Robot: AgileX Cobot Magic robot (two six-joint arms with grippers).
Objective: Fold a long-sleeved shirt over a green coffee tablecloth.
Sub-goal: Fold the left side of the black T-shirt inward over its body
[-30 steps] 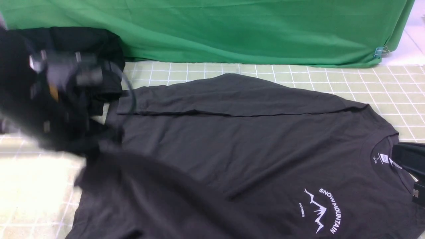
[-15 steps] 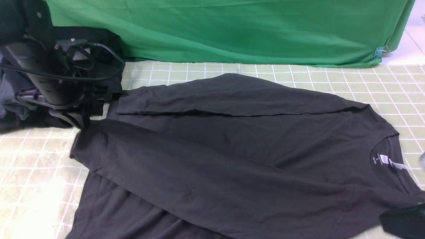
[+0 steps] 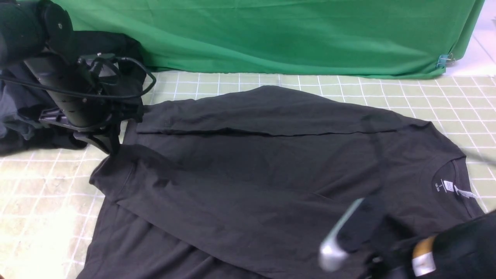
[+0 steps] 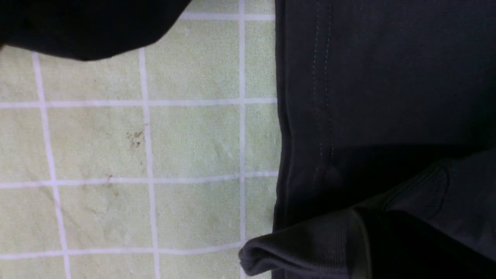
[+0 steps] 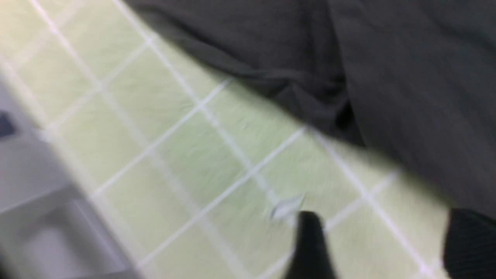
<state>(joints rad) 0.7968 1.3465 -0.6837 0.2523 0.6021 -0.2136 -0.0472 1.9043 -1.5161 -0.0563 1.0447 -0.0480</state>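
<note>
**Item 1. Long-sleeved shirt** (image 3: 271, 166): charcoal, crew neck. It lies flat on the bench with the collar and white neck label (image 3: 447, 185) toward the robot's right. The far sleeve (image 3: 252, 112) is folded across the upper body. The near sleeve (image 3: 201, 201) runs diagonally over the chest, and its cuff (image 4: 302, 244) is at the left edge, raised and doubled over.

**Item 2. Green coffee tablecloth** (image 3: 445, 97): pale yellow-green with a white grid. It covers the bench under the shirt and shows on all sides of it. The left wrist view shows faint brown marks on it.

**Item 3. Left claw** (image 3: 109, 145): clenched, with its tips down at the near sleeve's cuff. The cuff rises to meet them, so the claw appears to be pinching it. The fingers themselves are not clear in the wrist view.

**Item 4. Right claw** (image 5: 387, 221): released and spread wide. Its two dark fingers (image 5: 310, 248) stand well apart with bare tablecloth between them. It holds nothing and sits low over the shirt's near right corner. It is blurred in the front view.

**Item 5. Deep-green cloth** (image 3: 271, 35): hangs along the far edge, with a small clip (image 3: 443, 60) at its right end.

**Item 6. Heap of black and grey garments** (image 3: 124, 50): far left, behind the left arm.
</note>
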